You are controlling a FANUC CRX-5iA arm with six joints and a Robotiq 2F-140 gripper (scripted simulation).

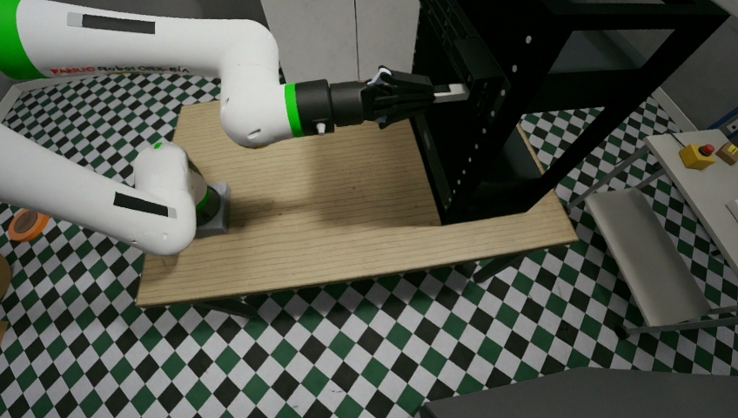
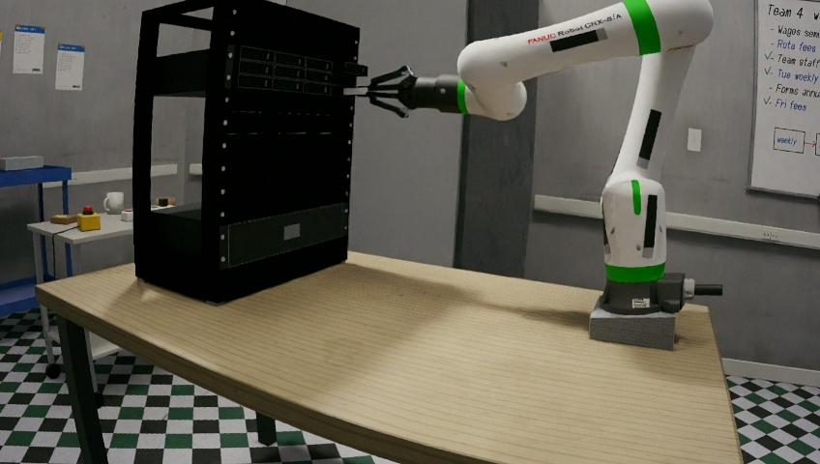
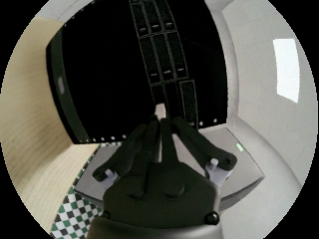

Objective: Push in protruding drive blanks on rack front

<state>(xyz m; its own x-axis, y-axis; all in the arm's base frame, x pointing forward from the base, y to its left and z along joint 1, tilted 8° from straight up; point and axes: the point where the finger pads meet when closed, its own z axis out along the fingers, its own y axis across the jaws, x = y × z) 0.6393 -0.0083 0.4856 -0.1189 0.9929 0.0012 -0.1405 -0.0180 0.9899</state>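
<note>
Jaws: together at the pale tips of our black two-finger gripper (image 1: 450, 93) (image 2: 355, 91) (image 3: 159, 111), with nothing evident between them.
Protruding blank: black, rectangular, ribbed drive blank (image 1: 479, 63) (image 2: 356, 69) (image 3: 188, 102), just above and beside the tips; contact unclear.
Rack: tall black metal rack (image 1: 518, 77) (image 2: 216, 172) (image 3: 110, 75), upright ahead of the jaws.
Push: we should centre on the face, press straight and slowly until it latches, and ease off if the rack tips or slides.
</note>
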